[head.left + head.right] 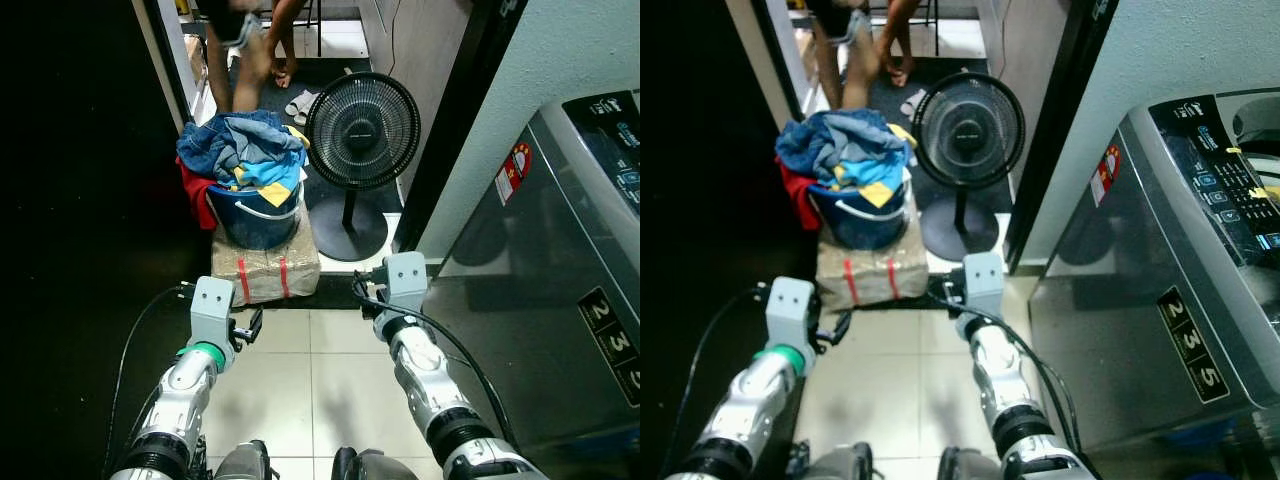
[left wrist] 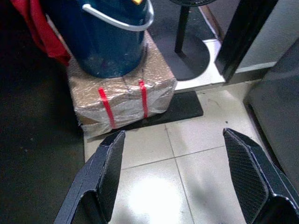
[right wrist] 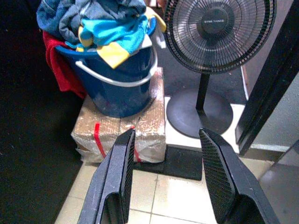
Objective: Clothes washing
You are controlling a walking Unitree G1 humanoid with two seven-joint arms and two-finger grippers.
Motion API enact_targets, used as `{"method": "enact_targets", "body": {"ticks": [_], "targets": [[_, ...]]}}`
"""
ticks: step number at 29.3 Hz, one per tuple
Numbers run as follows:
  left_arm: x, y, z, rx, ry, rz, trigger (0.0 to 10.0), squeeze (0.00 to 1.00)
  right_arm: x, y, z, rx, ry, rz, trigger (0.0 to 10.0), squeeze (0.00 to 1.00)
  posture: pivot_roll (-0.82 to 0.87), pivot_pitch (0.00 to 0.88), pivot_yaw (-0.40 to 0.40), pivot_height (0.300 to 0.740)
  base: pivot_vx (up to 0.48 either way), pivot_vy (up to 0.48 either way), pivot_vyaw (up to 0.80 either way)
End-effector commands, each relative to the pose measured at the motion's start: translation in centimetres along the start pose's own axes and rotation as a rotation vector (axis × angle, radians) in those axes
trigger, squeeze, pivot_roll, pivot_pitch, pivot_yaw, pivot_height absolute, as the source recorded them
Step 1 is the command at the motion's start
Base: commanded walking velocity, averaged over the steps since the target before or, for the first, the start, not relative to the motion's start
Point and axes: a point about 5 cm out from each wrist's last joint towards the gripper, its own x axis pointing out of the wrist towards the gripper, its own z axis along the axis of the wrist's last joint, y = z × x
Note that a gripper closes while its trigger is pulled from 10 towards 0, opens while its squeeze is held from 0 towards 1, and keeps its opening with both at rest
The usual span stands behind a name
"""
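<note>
Tiled floor (image 1: 300, 370) by doorway, both grippers raised, holding nothing.
Left gripper (image 2: 173, 179) fingers spread wide, right gripper (image 3: 166, 179) apart too; ahead, blue bucket (image 1: 258, 215) heaped w/ clothes (image 1: 245, 150) sits on wrapped box (image 1: 265, 265), fan (image 1: 362, 130) beside; washing machine (image 1: 560, 290) at right, cut off; person's legs (image 1: 250, 60) partly visible.

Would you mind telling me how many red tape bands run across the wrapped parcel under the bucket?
2. Both cross the front of the wrapped parcel beneath the blue bucket: one band nearer the red cloth, the other nearer the fan's base. More may be hidden behind.
</note>
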Motion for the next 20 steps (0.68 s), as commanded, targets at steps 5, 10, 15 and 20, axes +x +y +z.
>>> {"method": "enact_targets", "body": {"ticks": [5, 10, 15, 20], "targets": [[-0.3, 0.1, 0.1, 0.012, -0.017, 0.005, 10.0, 0.00, -0.3, 0.4, -0.3, 0.039, 0.004, 0.006, 10.0, 0.00, 0.07, 0.065, 0.015, 0.740, 0.000, 0.000, 0.00], [-0.7, 0.8, -0.8, 0.063, 0.028, 0.035, 10.0, 0.00, 0.2, 1.6, -0.1, 0.023, 0.015, 0.046, 10.0, 0.00, 0.06, 0.056, 0.009, 0.740, 0.000, 0.000, 0.00], [-0.4, 0.2, -0.7, 0.040, 0.021, 0.030, 10.0, 0.00, 0.3, 1.3, 0.1, 0.009, 0.009, 0.058, 10.0, 0.00, 0.05, 0.052, 0.000, 0.740, 0.000, 0.000, 0.00], [-0.2, -0.2, -0.5, 0.034, 0.015, 0.027, 10.0, 0.00, 0.0, 2.0, -0.2, -0.030, 0.020, 0.110, 10.0, 0.00, 0.05, 0.042, 0.000, 0.740, 0.000, 0.000, 0.00]]}}
